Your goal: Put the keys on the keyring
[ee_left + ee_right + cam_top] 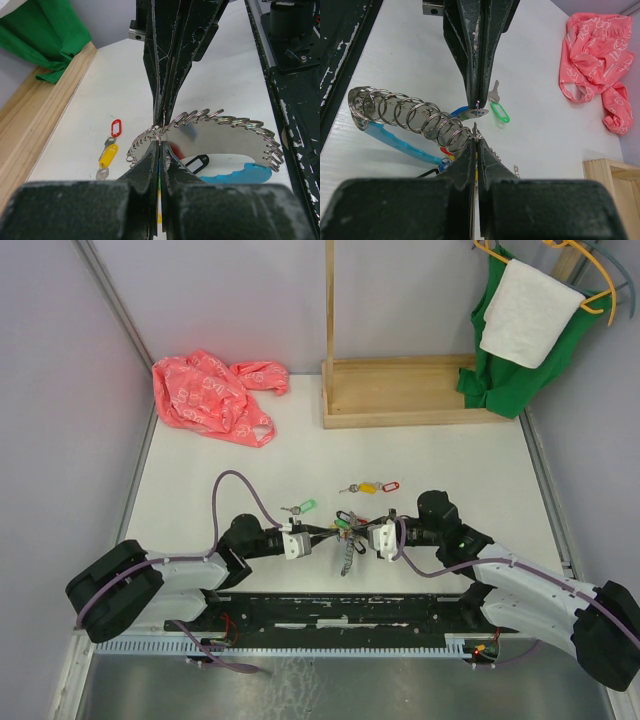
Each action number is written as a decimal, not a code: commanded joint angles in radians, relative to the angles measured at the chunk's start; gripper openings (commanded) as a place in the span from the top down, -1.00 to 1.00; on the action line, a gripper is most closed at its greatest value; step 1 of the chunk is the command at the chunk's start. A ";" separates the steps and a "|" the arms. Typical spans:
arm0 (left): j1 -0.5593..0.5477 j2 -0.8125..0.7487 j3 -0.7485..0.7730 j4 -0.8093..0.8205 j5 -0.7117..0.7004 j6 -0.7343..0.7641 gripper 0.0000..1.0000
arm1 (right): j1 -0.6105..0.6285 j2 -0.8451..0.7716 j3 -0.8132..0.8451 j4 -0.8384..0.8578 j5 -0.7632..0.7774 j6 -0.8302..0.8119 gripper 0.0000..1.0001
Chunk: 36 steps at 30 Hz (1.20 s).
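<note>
From above, the keyring [345,540] is too small to read. The left gripper [159,146] hides its near coils; a red tag [174,149] beside them blurs.

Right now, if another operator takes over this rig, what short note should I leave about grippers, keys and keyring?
Left gripper: shut on the keyring, at its coil.
Right gripper: shut on the same coil, opposite.
Done: some tagged keys seem to hang on it already.
Left to do: the green-tagged key, yellow-tagged key and red-tagged key lie loose, off the ring.
</note>
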 commanded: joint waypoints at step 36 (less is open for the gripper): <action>-0.019 -0.002 0.032 0.062 -0.006 0.025 0.95 | 0.003 0.004 0.013 0.094 -0.043 0.029 0.99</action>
